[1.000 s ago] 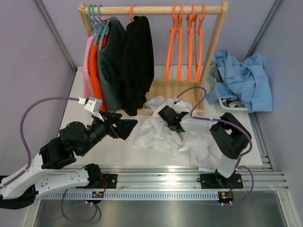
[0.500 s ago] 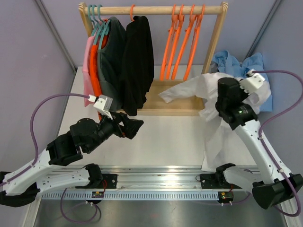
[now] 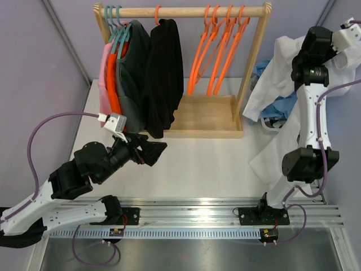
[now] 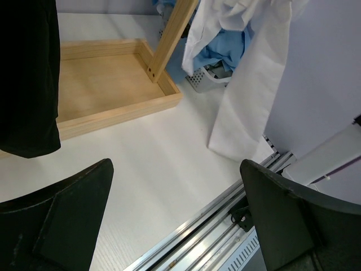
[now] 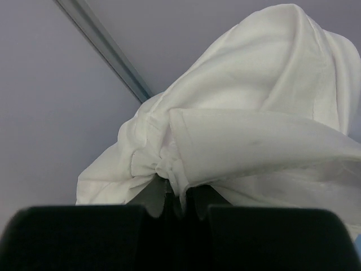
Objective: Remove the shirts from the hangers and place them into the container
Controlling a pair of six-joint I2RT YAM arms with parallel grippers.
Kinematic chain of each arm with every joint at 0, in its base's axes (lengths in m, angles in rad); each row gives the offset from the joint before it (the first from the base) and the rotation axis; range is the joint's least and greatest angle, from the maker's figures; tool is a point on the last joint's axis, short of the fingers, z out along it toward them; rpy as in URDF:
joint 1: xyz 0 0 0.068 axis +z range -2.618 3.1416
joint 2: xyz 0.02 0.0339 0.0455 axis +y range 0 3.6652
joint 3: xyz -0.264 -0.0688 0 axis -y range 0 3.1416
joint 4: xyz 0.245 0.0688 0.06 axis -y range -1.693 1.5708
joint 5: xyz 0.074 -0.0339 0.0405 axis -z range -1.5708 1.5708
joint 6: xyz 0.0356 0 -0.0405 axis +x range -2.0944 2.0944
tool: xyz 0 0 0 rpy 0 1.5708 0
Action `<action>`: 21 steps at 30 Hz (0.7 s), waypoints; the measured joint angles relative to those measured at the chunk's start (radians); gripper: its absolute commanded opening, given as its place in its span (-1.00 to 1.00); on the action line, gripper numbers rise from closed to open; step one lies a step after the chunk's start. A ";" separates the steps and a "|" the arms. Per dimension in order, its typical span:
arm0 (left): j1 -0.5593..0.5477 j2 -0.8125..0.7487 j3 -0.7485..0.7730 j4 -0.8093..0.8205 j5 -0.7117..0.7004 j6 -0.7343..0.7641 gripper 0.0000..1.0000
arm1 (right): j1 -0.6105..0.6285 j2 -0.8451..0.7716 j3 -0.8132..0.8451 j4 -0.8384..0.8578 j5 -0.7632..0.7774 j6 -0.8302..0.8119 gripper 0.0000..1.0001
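Observation:
My right gripper (image 5: 179,195) is raised high at the far right (image 3: 304,51), shut on a bunched fold of the white collared shirt (image 5: 254,130). That shirt (image 3: 276,79) hangs down from it over the container (image 3: 269,122), its tail (image 4: 248,96) reaching the table. Light blue shirts (image 3: 282,105) lie in the container. Pink (image 3: 104,84), orange (image 3: 114,90), dark grey (image 3: 132,73) and black (image 3: 163,73) shirts hang on the rail. Several empty orange hangers (image 3: 214,56) swing at its right. My left gripper (image 3: 153,152) is open and empty above the table, short of the black shirt (image 4: 28,73).
The wooden rack's tray base (image 3: 206,116) and its right post (image 3: 251,68) stand between the two arms. Teal hanger hooks (image 3: 114,14) sit at the rail's left end. Purple walls close in on both sides, and a metal rail (image 3: 214,209) runs along the near edge.
My right arm has lifted the white shirt off the table and swung it up and to the right, over the container. The empty orange hangers have swung. The left arm has hardly moved.

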 measured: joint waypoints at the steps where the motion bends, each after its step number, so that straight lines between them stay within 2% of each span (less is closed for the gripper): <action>1: 0.000 -0.008 0.000 -0.005 -0.001 -0.001 0.98 | -0.016 0.055 0.071 0.018 -0.027 -0.006 -1.00; 5: 0.000 -0.045 0.000 -0.014 -0.002 -0.009 0.98 | -0.069 0.226 0.312 0.094 -0.161 0.004 -1.00; 7: 0.000 -0.059 0.000 -0.017 -0.002 -0.015 0.98 | -0.101 0.260 0.363 0.170 -0.252 0.042 -1.00; 10: 0.000 -0.063 0.007 -0.025 -0.008 -0.022 0.98 | -0.148 0.269 0.374 0.367 -0.354 0.097 -1.00; 15: 0.000 -0.061 0.015 -0.050 -0.018 -0.025 0.98 | -0.173 0.392 0.666 0.597 -0.440 0.124 -1.00; 18: 0.000 -0.055 0.018 -0.051 -0.024 -0.024 0.98 | -0.170 0.389 0.709 0.732 -0.465 0.129 -1.00; 21: 0.000 -0.040 0.024 -0.053 -0.024 -0.024 0.98 | -0.189 0.367 0.682 0.832 -0.494 0.177 -1.00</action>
